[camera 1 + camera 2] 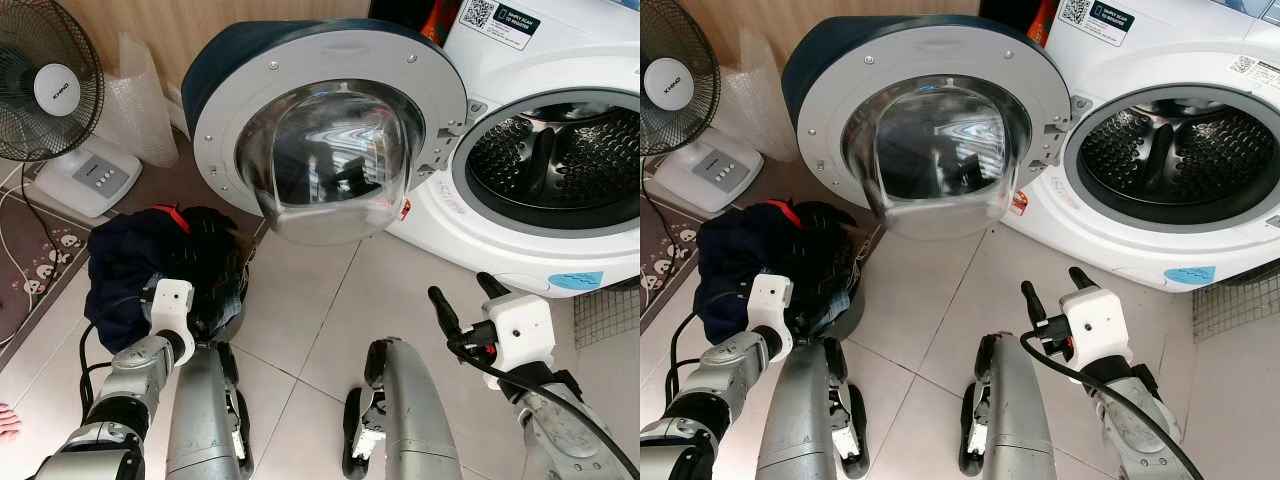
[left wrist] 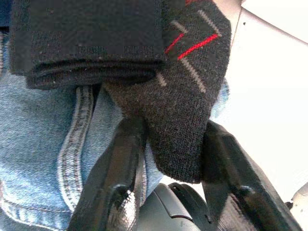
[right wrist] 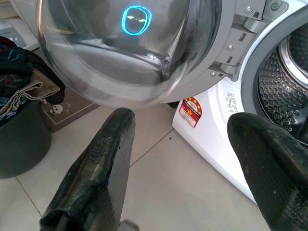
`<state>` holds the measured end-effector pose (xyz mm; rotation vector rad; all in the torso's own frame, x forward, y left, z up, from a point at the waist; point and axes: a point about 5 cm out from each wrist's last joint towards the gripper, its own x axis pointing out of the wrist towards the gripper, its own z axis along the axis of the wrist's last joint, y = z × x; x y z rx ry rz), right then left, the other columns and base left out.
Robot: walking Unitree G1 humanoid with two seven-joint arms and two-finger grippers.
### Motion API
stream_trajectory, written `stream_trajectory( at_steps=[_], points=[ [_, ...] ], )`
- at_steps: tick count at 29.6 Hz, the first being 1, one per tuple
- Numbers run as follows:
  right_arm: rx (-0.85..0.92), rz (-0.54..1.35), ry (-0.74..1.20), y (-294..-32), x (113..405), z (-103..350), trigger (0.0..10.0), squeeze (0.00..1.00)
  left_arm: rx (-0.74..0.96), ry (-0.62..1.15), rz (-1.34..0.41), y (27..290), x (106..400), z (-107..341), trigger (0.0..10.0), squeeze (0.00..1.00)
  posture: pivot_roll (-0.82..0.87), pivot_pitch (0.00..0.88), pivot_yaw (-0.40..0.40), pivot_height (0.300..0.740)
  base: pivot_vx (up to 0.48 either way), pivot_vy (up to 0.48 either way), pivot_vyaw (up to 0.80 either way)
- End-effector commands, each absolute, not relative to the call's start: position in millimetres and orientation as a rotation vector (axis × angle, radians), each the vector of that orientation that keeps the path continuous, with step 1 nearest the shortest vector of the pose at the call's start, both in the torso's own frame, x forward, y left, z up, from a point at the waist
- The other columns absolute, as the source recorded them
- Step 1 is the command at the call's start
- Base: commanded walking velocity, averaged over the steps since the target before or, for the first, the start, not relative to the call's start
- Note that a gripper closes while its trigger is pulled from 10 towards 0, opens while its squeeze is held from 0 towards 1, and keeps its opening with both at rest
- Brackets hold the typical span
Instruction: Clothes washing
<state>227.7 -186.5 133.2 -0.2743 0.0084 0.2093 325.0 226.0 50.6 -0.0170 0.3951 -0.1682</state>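
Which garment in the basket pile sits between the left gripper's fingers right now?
The dark knit piece with red and grey lines, hanging between the left gripper's fingers. The blue denim lies behind it, and the black ribbed fabric sits above, outside the fingers.

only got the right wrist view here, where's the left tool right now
Observer: The left tool is down in the laundry basket, its fingers either side of a dark knitted sock.
Operator: anything under that sock
Observer: Blue jeans lie right beneath it.
Operator: drum got anything in it yet
Observer: The washing machine drum looks empty from the head views, door swung wide open.
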Motion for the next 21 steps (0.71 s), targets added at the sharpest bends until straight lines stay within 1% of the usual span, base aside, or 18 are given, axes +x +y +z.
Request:
stream_trajectory(
  at_steps=[1,7,14,21],
  points=[
    [-0.280,0.194,0.018,-190.9,222.5,133.9,10.0,0.00,-0.023,0.415,-0.138,231.4,319.0,43.6,0.0,0.00,-0.02,0.374,-0.080,0.556,0.000,0.000,0.00],
    [-0.282,0.197,0.020,-191.0,222.2,133.9,10.0,0.00,-0.027,0.382,-0.083,235.1,320.5,46.7,0.0,0.00,-0.02,0.377,-0.084,0.556,0.000,0.000,0.00],
    [-0.281,0.201,0.021,-190.0,222.8,133.5,10.0,0.00,-0.031,0.349,-0.067,238.1,320.6,49.9,0.0,0.00,-0.01,0.377,-0.084,0.556,0.000,0.000,0.00],
    [-0.279,0.200,0.020,-189.1,223.4,133.2,10.0,0.00,-0.027,0.282,-0.082,233.2,325.7,60.5,0.0,0.00,-0.01,0.376,-0.079,0.556,0.000,0.000,0.00]
  ],
)
